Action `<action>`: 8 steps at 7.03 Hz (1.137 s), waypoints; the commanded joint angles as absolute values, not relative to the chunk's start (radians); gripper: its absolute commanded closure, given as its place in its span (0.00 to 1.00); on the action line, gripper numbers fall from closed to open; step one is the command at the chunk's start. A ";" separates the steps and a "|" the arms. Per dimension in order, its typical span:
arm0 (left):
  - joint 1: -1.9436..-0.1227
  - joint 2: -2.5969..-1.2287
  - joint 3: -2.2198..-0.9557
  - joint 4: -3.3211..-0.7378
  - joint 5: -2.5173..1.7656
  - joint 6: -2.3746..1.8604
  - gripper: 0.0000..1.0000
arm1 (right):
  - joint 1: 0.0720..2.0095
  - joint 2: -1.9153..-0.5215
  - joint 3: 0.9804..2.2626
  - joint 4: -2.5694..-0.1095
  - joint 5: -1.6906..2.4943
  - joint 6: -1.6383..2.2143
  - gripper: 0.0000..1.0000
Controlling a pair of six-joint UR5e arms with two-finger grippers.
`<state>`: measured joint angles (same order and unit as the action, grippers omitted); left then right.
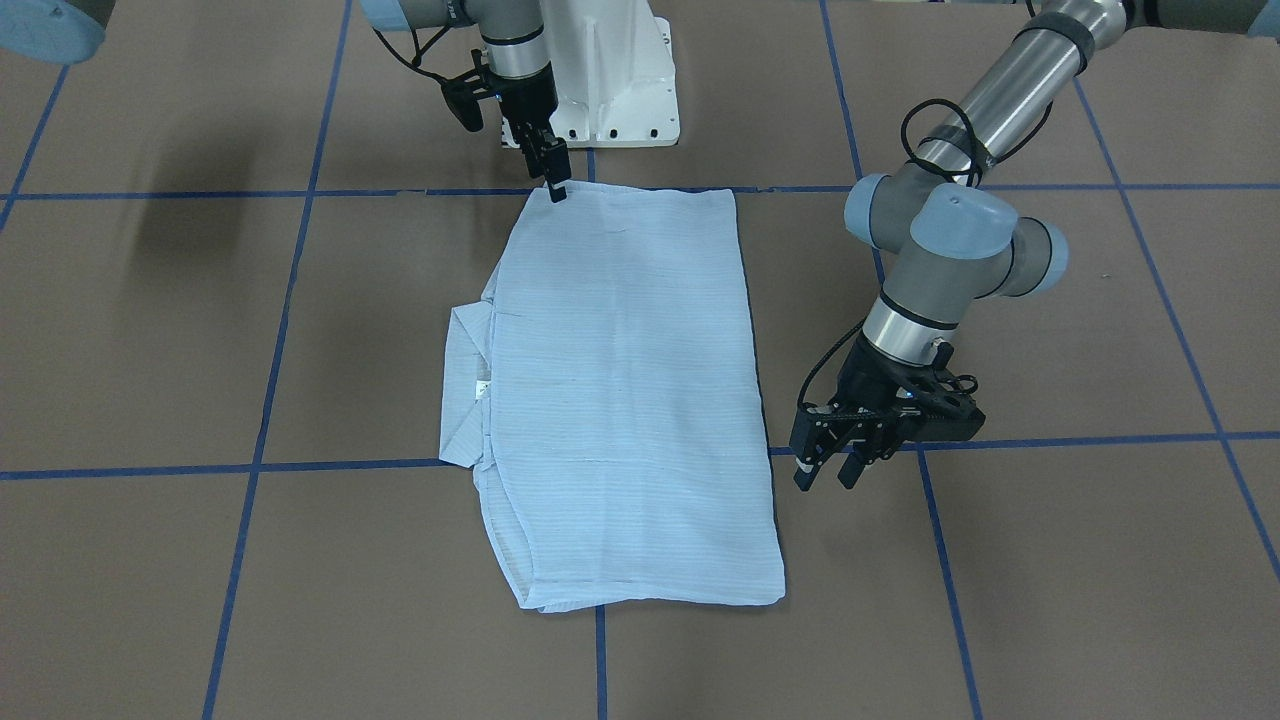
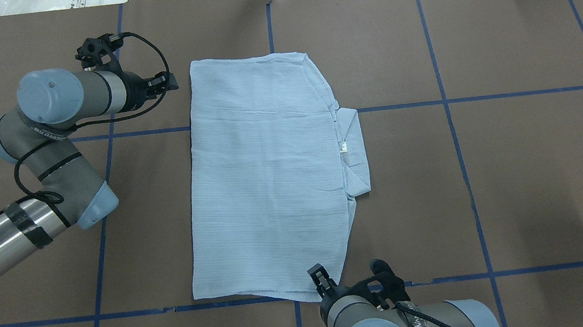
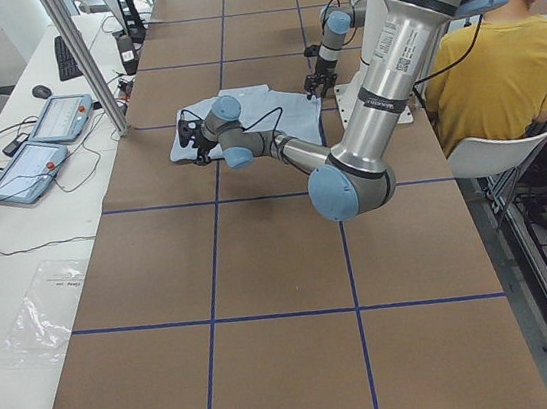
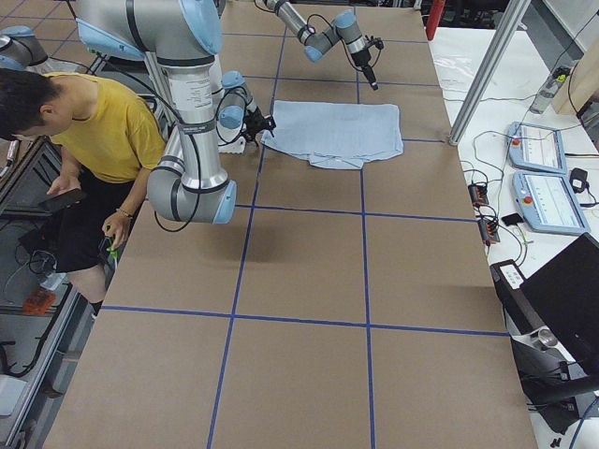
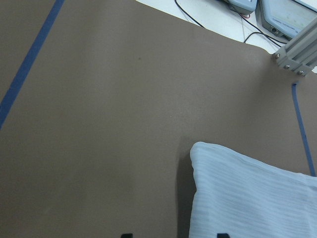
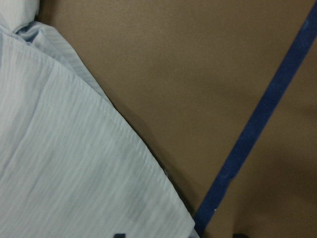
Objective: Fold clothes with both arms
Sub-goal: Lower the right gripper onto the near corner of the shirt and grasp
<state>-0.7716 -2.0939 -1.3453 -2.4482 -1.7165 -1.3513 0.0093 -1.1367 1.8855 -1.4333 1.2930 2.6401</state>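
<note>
Shirt lies flat in the middle of the table, folded into a long rectangle whose long sides run from the robot's side to the opposite side. Its material is thin, light-blue cloth with fine stripes, mostly smooth, with a few shallow creases across the top layer. The collar sticks out from the long edge on the robot's right, showing a small white label, and lower layers of cloth peek out along that same edge. The table surface is matte brown, divided into large squares by blue tape lines. The left gripper hangs beside the long edge on the robot's left, near the corner farthest from the robot, apart from the cloth. Its jaws stand spread with nothing between them. In the left wrist view the two fingertips show well apart at the bottom edge, with the rounded shirt corner just ahead of them. The right gripper points down at the shirt corner nearest the white base. In the right wrist view its fingertips are also spread, with the hemmed shirt corner lying between them. Contact with the cloth cannot be judged. A person in a yellow top sits beside the table.
</note>
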 commanded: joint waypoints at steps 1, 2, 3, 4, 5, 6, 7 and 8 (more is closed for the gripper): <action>-0.772 -2.094 -1.345 -2.448 -1.717 -1.351 0.35 | 0.009 -1.137 1.885 -1.434 1.295 2.640 0.36; -0.772 -2.094 -1.350 -2.448 -1.717 -1.354 0.35 | 0.009 -1.137 1.885 -1.433 1.295 2.641 0.45; -0.772 -2.094 -1.348 -2.448 -1.717 -1.355 0.35 | 0.009 -1.135 1.884 -1.433 1.295 2.646 0.54; -0.772 -2.094 -1.350 -2.448 -1.717 -1.355 0.35 | 0.009 -1.135 1.882 -1.431 1.295 2.652 0.73; -0.772 -2.094 -1.350 -2.448 -1.717 -1.355 0.35 | 0.012 -1.129 1.882 -1.428 1.295 2.652 0.94; -0.773 -2.092 -1.350 -2.448 -1.715 -1.355 0.35 | 0.018 -1.129 1.882 -1.421 1.295 2.652 1.00; -0.772 -2.092 -1.354 -2.448 -1.717 -1.355 0.35 | 0.021 -1.129 1.882 -1.420 1.295 2.648 1.00; -0.772 -2.094 -1.358 -2.448 -1.717 -1.358 0.35 | 0.034 -1.120 1.887 -1.420 1.296 2.645 1.00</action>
<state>-0.7722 -2.0928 -1.3538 -2.4483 -1.7161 -1.3553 0.0227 -1.1270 1.8831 -1.4215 1.2950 2.6483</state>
